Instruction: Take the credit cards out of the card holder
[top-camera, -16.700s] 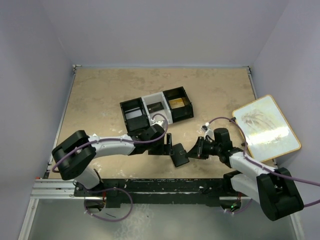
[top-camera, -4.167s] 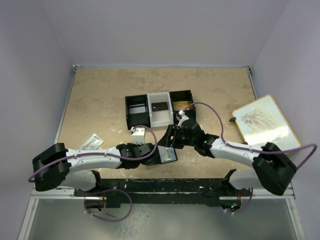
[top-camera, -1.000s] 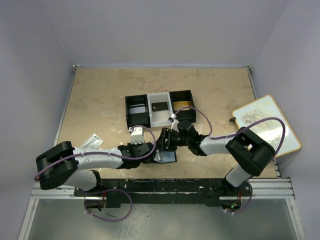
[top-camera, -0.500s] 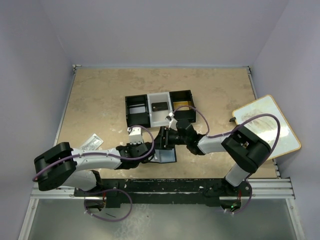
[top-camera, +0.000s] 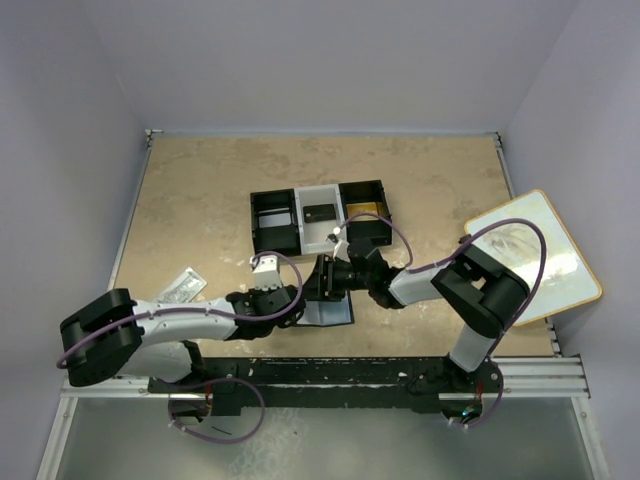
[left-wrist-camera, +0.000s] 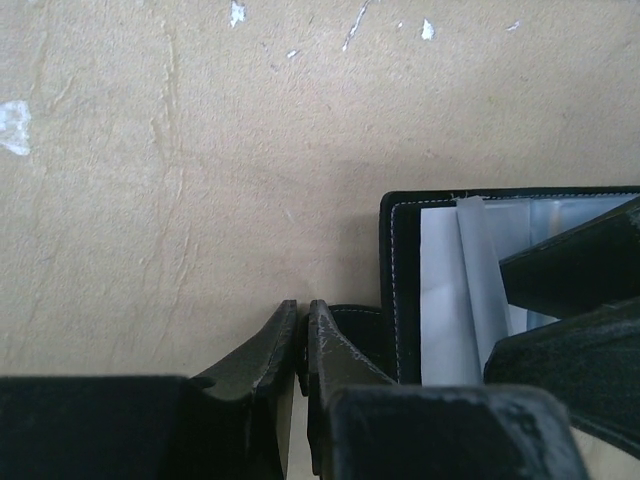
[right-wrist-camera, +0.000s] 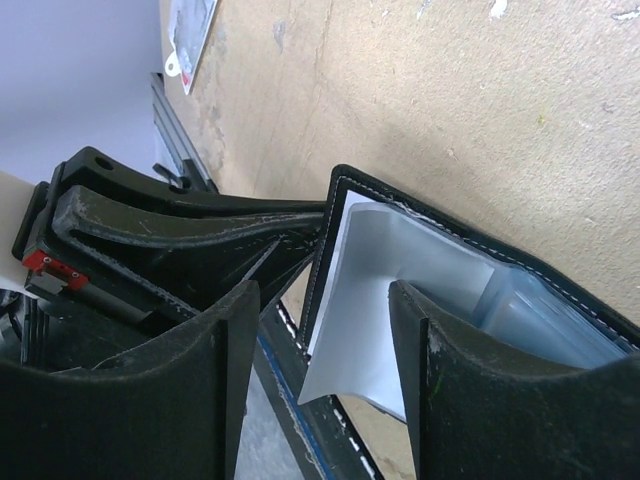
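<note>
Tray (top-camera: 318, 190) behind — we pinch the card holder (left-wrist-camera: 388, 270) by its edge with our left gripper (left-wrist-camera: 302, 308); right gripper (right-wrist-camera: 322, 290) straddles its sleeves (right-wrist-camera: 400, 255), jaws spread.

A black-and-white tray (top-camera: 256, 220) with three boxes sits in the middle of the tan counter (top-camera: 200, 190). A small white packet (top-camera: 182, 285) lies near the left side. A white board (top-camera: 530, 255) with a brown rim sits at the far right.
</note>
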